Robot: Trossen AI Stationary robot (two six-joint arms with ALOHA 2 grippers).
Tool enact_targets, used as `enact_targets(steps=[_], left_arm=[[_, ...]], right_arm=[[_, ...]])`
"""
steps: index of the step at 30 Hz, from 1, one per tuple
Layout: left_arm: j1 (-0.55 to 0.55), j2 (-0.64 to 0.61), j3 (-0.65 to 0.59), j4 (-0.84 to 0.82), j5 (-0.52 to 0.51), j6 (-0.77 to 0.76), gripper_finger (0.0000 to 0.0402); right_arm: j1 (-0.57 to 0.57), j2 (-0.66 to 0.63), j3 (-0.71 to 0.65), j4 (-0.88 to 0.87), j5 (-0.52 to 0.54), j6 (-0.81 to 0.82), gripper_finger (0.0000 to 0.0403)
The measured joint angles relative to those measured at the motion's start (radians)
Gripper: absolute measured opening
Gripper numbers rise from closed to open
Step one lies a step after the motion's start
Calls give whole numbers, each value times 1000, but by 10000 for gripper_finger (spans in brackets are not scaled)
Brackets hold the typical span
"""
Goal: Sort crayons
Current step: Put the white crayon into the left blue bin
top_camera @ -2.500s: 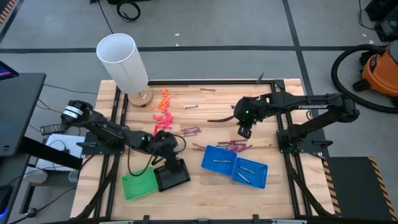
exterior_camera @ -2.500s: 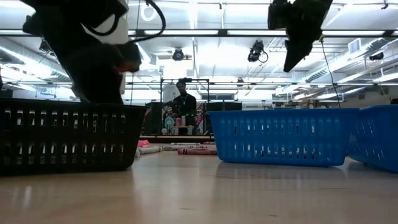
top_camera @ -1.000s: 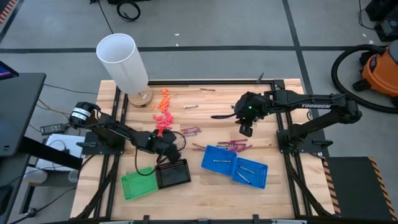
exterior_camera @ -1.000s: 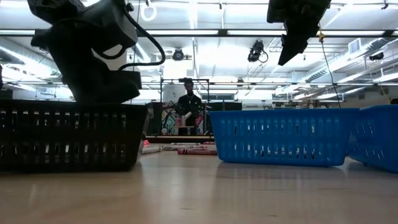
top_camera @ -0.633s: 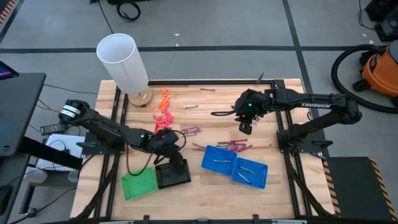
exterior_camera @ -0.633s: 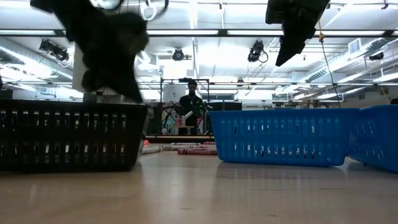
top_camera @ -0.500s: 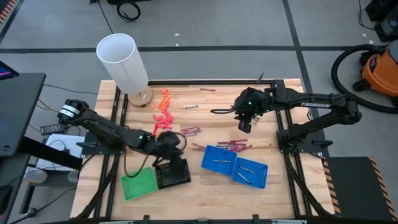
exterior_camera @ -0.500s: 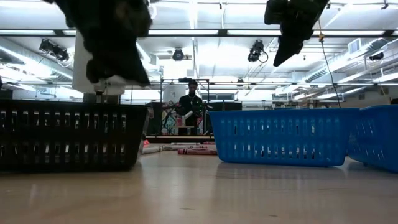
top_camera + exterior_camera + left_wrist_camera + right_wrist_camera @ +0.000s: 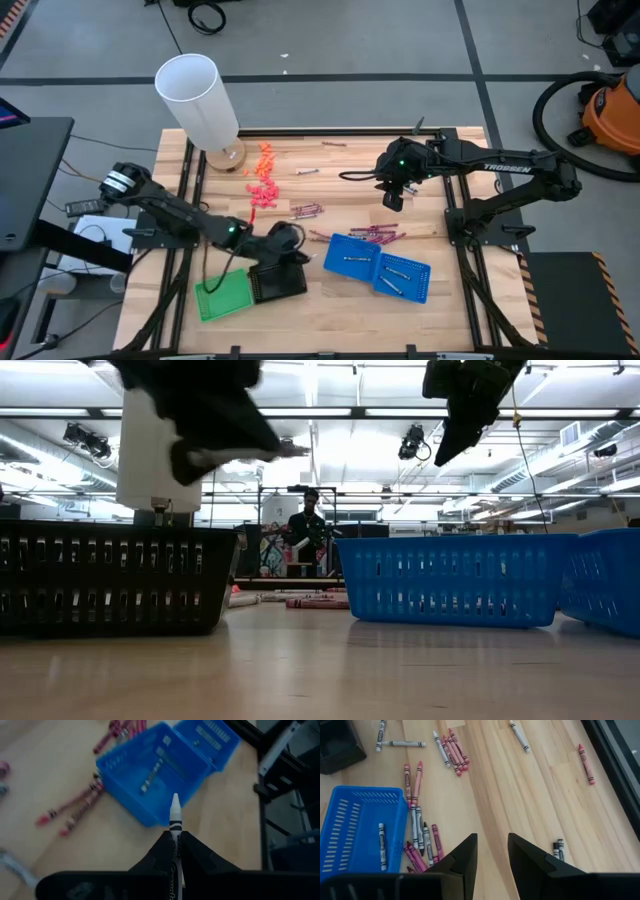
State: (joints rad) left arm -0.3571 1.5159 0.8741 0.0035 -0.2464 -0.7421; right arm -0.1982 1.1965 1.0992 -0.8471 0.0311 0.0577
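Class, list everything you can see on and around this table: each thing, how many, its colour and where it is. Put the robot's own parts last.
Table: one, pale wood, centre.
Blue baskets: two, side by side, near right part; a few crayons inside.
Black basket: one, near left part.
Green basket: one, left of the black one.
Loose crayons: many, grey and red, mid-table and far edge.
Orange pieces: a heap, far left part.
White tube: one, far left corner.
Vacuum: one, orange, floor at right.
Person: one, dark clothes, in the room behind.
Left hand: shut on a pale crayon, by the black basket.
Right hand: open, empty, above the far right part.
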Motion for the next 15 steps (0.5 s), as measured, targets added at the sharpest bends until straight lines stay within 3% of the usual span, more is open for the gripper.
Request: enact_targets(steps=[9, 15], left_arm=[[164, 263, 258, 44, 108, 263, 25], [219, 462, 471, 42, 255, 400, 25]], right_arm=[[0, 0, 0, -18, 1, 20, 116], [0, -11, 0, -40, 55, 18, 116]])
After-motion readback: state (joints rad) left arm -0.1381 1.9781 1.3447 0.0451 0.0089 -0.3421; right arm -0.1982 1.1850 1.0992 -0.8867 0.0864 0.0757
